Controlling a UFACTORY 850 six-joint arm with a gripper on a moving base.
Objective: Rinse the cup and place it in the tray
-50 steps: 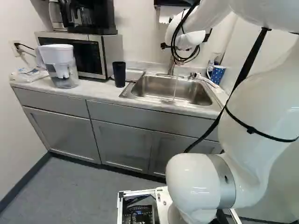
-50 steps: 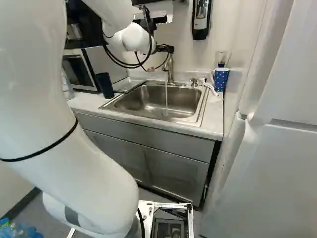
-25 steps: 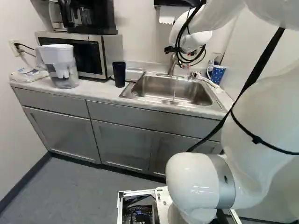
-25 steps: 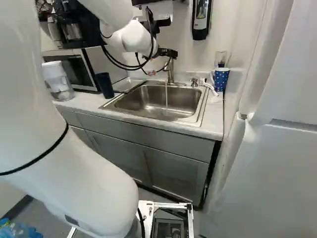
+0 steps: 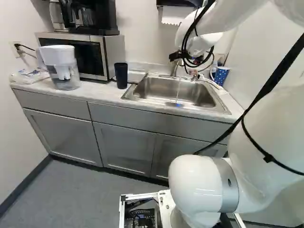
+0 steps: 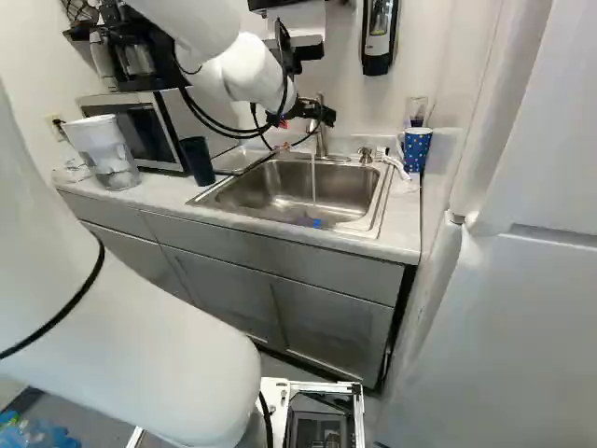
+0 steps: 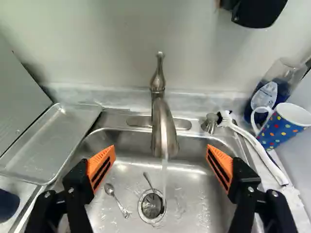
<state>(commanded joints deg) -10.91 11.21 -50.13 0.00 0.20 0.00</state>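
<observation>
Wrist view: black two-fingered gripper (image 6: pixel 322 114) spread wide, empty; silver faucet (image 7: pixel 159 126) running; dark round cup (image 7: pixel 7 205) near shallow metal tray (image 7: pixel 46 143); blue polka-dotted mug (image 7: pixel 278 132) near white brush (image 7: pixel 262 153).

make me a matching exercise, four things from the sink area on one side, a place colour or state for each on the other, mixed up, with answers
Things
1. faucet
2. tray
3. mug
4. gripper

Place, colour or state
A. between the sink and the microwave
B. open, its two fingers wide apart
C. water running from it
D. blue with dots of several colours

Right pairs
1-C
2-A
3-D
4-B
</observation>
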